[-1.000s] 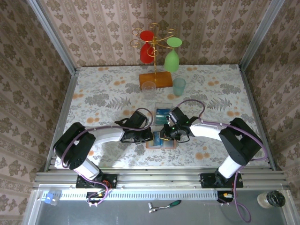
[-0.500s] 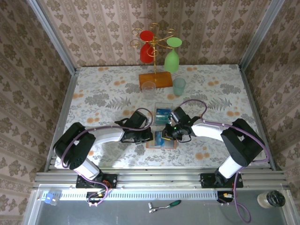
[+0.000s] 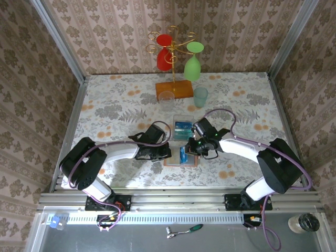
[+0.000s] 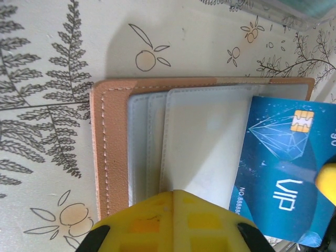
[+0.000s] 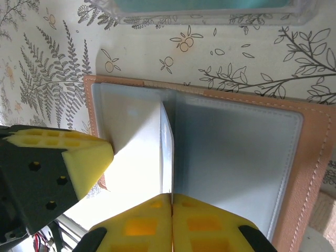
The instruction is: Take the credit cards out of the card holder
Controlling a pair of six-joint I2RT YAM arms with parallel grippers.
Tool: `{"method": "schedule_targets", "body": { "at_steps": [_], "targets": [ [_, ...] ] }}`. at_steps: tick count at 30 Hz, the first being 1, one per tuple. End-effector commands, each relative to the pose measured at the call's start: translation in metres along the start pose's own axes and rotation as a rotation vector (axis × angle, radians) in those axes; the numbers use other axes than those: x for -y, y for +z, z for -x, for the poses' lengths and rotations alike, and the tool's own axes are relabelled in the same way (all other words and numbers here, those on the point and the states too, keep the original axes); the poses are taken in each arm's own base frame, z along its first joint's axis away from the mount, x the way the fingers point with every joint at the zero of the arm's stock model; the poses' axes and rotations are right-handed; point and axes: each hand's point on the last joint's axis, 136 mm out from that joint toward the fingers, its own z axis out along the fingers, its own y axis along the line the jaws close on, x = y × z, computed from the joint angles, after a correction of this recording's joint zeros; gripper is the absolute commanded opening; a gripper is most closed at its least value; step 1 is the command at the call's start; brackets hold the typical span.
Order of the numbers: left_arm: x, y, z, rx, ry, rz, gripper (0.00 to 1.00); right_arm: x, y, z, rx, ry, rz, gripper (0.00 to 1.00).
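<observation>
From above, the wallet lies open on the flowered table, near the front edge and between the two arms. The left gripper is down on its left half and the right gripper is at its right half. A blue card shows between them. Just behind the wallet sits a clear box with teal cards inside.

In the left wrist view, the wallet shows its salmon edge on the left and pale grey pockets beside it. The left gripper has its yellow pads pressed together with nothing between them, and the tip rests on a pocket. The blue card, marked VIP and bearing a gold chip, sticks out of the wallet to the right. A yellow pad of the right gripper touches its far edge.

In the right wrist view, the right gripper is closed, its pads pinching the card, which is seen edge-on as a thin strip over the fold of the wallet. The left gripper presses on the wallet's left side.
</observation>
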Motion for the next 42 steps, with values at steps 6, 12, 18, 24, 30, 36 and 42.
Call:
{"method": "schedule_targets", "body": {
  "at_steps": [6,12,18,24,30,36,42],
  "targets": [
    [-0.013,-0.004,-0.009,0.000,-0.006,0.033,0.02,0.000,-0.033,0.012,-0.006,-0.200,-0.121,0.01],
    [-0.012,-0.006,-0.008,0.007,-0.004,0.029,0.03,-0.004,-0.053,0.027,-0.009,-0.435,-0.214,0.00],
    [-0.010,-0.008,-0.006,0.015,0.002,0.021,0.05,-0.006,-0.061,0.043,-0.047,-0.712,-0.291,0.00],
    [0.000,-0.017,0.006,0.053,0.025,0.002,0.13,-0.006,-0.060,0.056,-0.142,-1.013,-0.341,0.00],
    [0.001,-0.027,0.013,0.092,0.028,-0.006,0.14,-0.007,-0.063,0.074,-0.236,-1.246,-0.402,0.00],
    [-0.007,-0.037,0.018,0.122,0.006,-0.007,0.14,-0.021,-0.059,0.092,-0.295,-1.383,-0.387,0.00],
    [-0.014,-0.045,0.018,0.141,-0.008,-0.006,0.14,-0.038,-0.059,0.119,-0.305,-1.405,-0.375,0.00]
  ]
}}
